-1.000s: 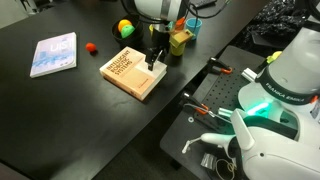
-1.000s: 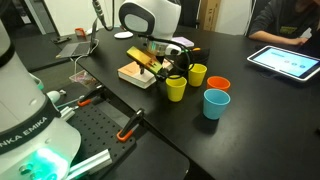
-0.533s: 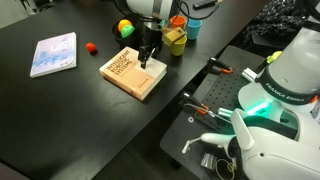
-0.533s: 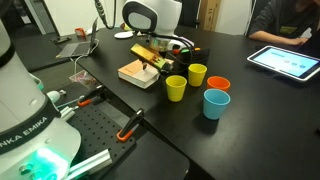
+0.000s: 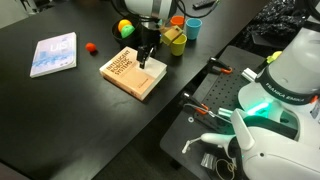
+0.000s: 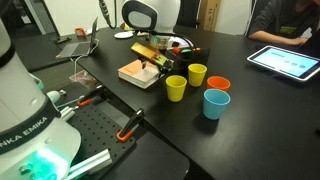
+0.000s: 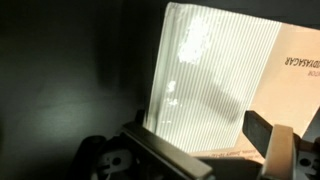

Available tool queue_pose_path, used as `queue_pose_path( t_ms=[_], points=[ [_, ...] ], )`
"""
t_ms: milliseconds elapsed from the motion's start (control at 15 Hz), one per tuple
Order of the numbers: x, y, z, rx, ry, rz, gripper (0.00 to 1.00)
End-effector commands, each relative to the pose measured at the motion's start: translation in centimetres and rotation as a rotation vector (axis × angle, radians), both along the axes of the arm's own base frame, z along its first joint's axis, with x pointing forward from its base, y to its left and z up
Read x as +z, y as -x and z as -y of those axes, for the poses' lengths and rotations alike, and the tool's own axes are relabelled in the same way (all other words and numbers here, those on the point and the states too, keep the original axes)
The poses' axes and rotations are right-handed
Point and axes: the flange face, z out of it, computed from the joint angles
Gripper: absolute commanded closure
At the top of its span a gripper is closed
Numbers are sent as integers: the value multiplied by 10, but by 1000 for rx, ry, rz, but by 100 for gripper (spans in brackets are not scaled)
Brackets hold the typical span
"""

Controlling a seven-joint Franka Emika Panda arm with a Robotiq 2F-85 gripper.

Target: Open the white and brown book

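Note:
The white and brown book (image 5: pixel 128 72) lies flat on the black table and also shows in an exterior view (image 6: pixel 136 72). It has a tan and white cover with brown lettering. My gripper (image 5: pixel 146 60) is down at its edge nearest the cups, as an exterior view (image 6: pixel 155 63) also shows. In the wrist view the white striped part of the book's cover fills the middle, with the lettered part (image 7: pixel 300 85) at the right. My gripper (image 7: pixel 215 150) is open, one finger on each side of the book's lower edge. The cover is not lifted yet.
A thinner light-blue book (image 5: pixel 53 53), a red ball (image 5: pixel 91 47) and a yellow-green ball (image 5: pixel 125 28) lie beyond the tan book. Several cups (image 6: pixel 176 88) (image 6: pixel 215 103) stand close by. A tablet (image 6: pixel 290 62) and laptop (image 6: pixel 80 45) lie further off.
My gripper has shifted a little along the book's edge, away from the cups. The book has stayed in place.

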Motion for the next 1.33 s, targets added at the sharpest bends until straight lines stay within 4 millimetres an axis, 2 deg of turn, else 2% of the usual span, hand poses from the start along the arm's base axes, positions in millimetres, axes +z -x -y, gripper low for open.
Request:
queue_pose_path(
  t_ms=[0,600,933,1133,1267],
  points=[
    [20,-5,-12,-6,-45,-14,0],
    [54,-14,-26,-29,-69,-21,0],
    [77,-21,-45,-33,-40,-60,0],
    [82,-17,-58,-33,-52,-109,0],
    [93,-17,-69,-13,-64,-103,0]
  ],
)
